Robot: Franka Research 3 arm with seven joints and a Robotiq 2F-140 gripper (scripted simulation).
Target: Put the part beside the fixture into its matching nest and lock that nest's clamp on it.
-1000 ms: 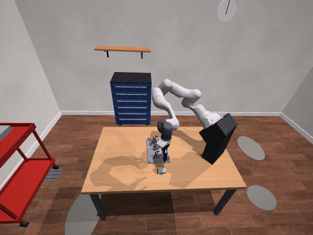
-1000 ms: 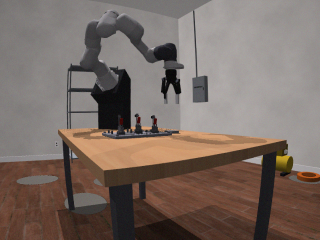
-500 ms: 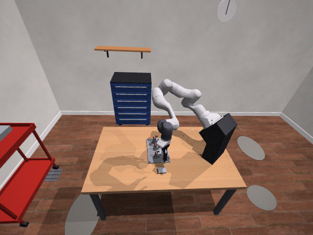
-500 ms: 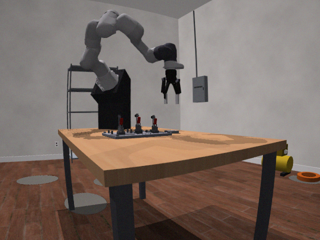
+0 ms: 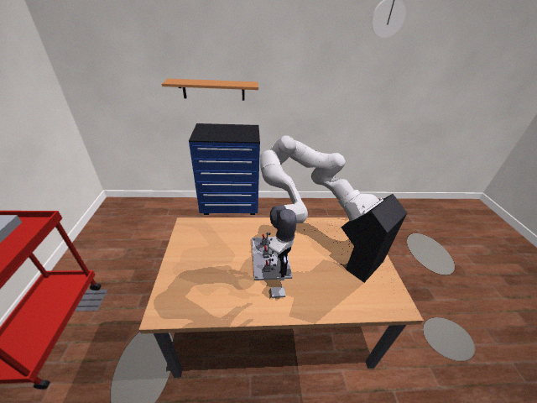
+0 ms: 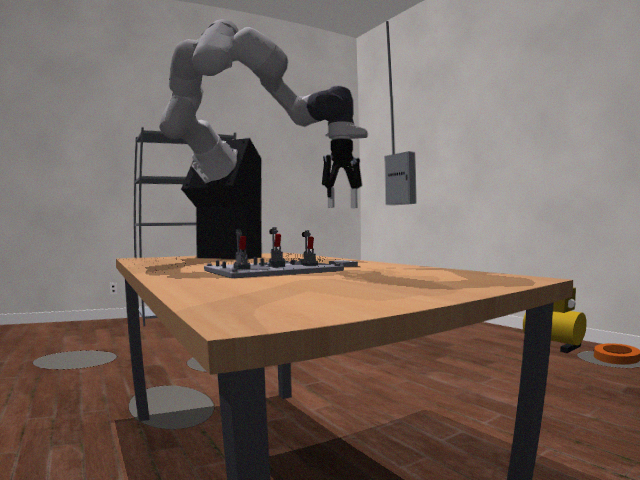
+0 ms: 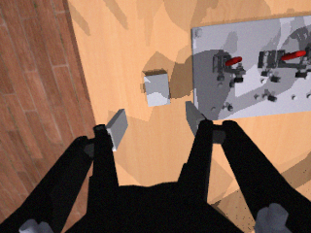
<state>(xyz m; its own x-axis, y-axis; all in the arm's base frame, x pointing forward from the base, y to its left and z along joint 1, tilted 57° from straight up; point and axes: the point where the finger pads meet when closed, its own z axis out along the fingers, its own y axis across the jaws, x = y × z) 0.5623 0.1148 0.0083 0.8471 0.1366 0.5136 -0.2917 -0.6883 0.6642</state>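
Observation:
The part is a small grey block. It lies flat on the table just off the short end of the grey fixture plate, and shows as a thin grey slab in the exterior view. Three clamps with red handles stand in a row on the plate, handles upright. My gripper is open and empty. It hangs high above the table, over the plate's end nearest the part, fingers pointing down.
The arm's black pedestal stands on the table behind the fixture. The table edge runs close to the part, with wooden floor beyond. A blue drawer cabinet and a red cart stand off the table.

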